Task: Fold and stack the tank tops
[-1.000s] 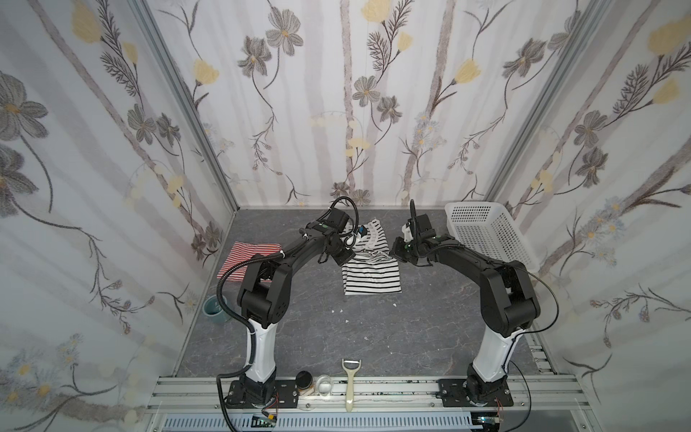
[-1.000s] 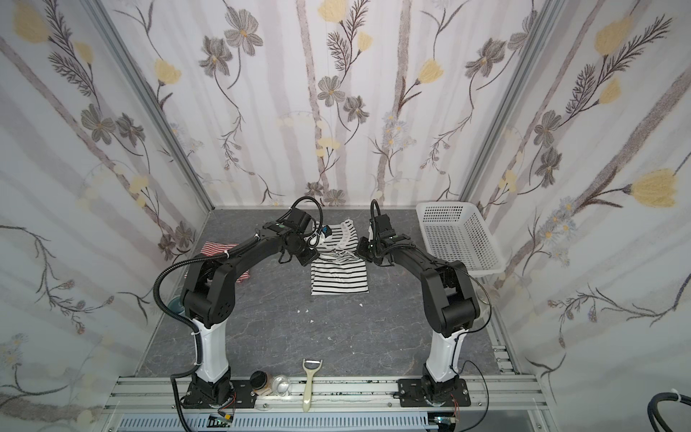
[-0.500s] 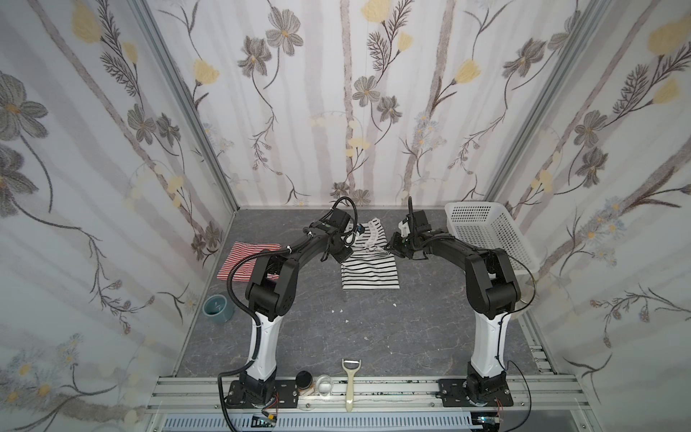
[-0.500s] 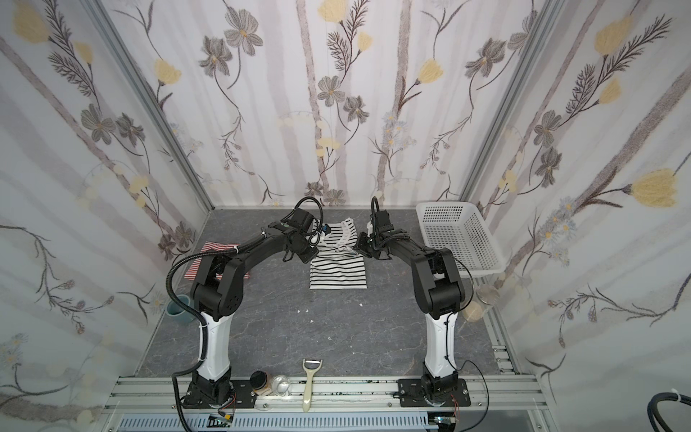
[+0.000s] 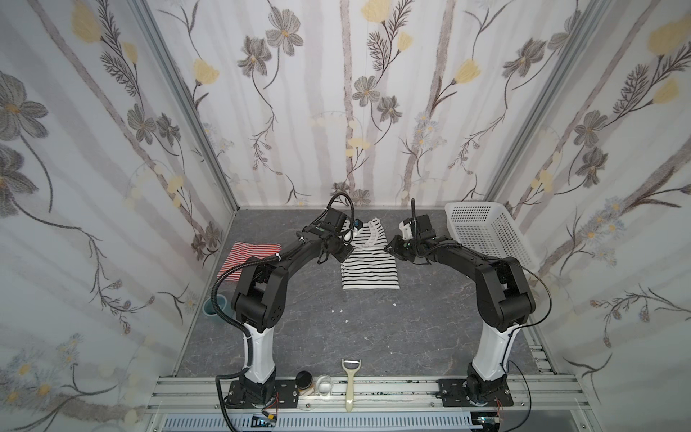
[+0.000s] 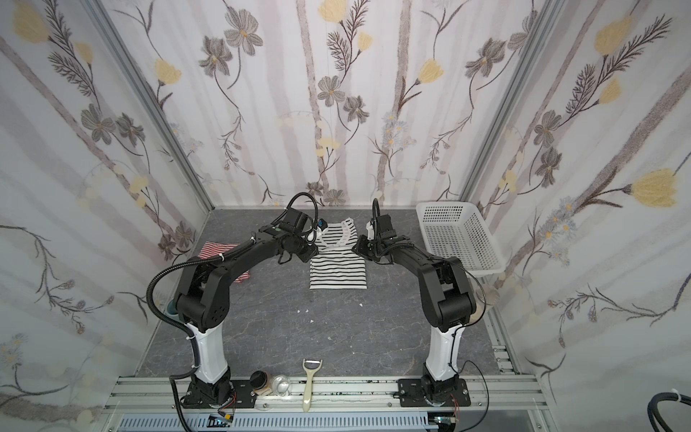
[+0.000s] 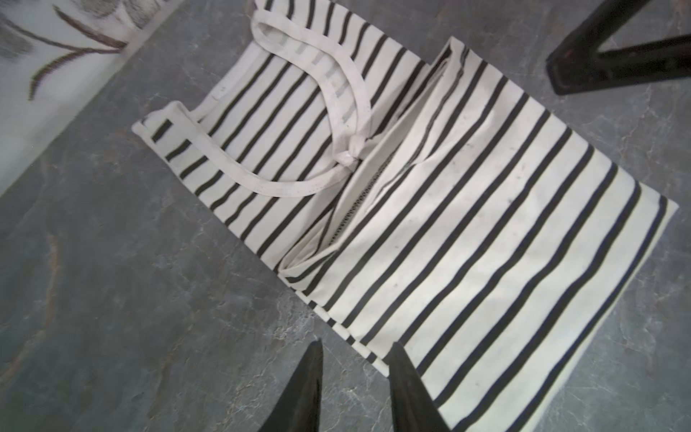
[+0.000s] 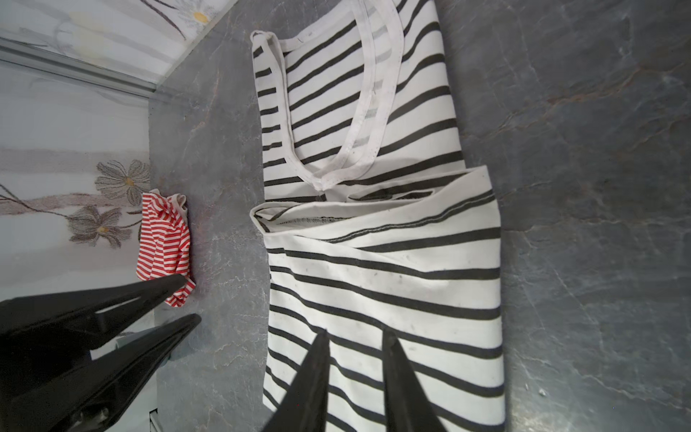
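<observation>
The black-striped tank top [image 5: 370, 269] lies flat on the table [image 5: 374, 336], directly between the two hands. Its lower part is folded up over the body, so the hem runs across just short of the neckline. The white-edged neckline and straps stay uncovered on the side farther from the arms' bases.

The left hand [image 7: 356, 346] is narrowly parted and holds nothing. In the left wrist view, bare table and the shirt's side edge show through the gap between its fingers [image 7: 312, 374]. One finger points over the table, the other over the striped edge. I cannot tell whether either tip touches the cloth.

The right hand [image 8: 355, 336] is also narrowly parted and holds nothing. Its fingers [image 8: 396, 374] point over the folded panel, near the side edge closest to that hand, and stripes show between them. Contact with the cloth cannot be judged here either.

The red-and-white tank top [image 5: 248, 254] lies folded on the table well apart from both hands, beyond the left hand on the side away from the right one. The white basket [image 5: 482, 232] stands behind the right hand, on the side away from the striped top.
</observation>
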### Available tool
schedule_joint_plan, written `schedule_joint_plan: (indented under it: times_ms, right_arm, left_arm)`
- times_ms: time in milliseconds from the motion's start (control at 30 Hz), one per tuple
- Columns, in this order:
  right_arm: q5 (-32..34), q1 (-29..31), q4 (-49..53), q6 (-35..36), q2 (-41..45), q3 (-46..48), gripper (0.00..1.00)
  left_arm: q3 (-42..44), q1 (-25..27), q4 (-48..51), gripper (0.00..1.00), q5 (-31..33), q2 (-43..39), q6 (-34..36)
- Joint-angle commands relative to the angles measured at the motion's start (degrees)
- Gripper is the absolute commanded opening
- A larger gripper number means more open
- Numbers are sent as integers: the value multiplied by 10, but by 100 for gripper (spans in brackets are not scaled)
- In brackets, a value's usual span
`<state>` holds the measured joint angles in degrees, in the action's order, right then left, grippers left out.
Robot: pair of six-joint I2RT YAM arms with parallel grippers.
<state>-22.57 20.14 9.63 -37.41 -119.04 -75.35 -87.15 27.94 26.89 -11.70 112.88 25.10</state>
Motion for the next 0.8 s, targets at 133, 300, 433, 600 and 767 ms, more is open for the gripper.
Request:
schedule_joint_plan:
  times_ms: [133, 300, 433, 600, 767]
  right_arm:
    - [3, 3, -3, 4, -66, -57, 10]
    - [0, 0, 5, 1, -117, -112, 11]
    - [-9, -1, 11, -13, -161, -154, 12]
    - [-2, -4, 26, -23, -196, -184, 14]
    - [-3, -13, 26, -27, -202, -192, 18]
  left_arm:
    - [-18, 1, -16, 24, -25, 59, 7]
    - [-39, -14, -38, 27, -22, 94, -1]
    - [-45, -23, -38, 27, -14, 112, -1]
    - [-24, -25, -39, 28, -3, 107, -6]
    - [11, -25, -38, 28, 19, 96, 0]
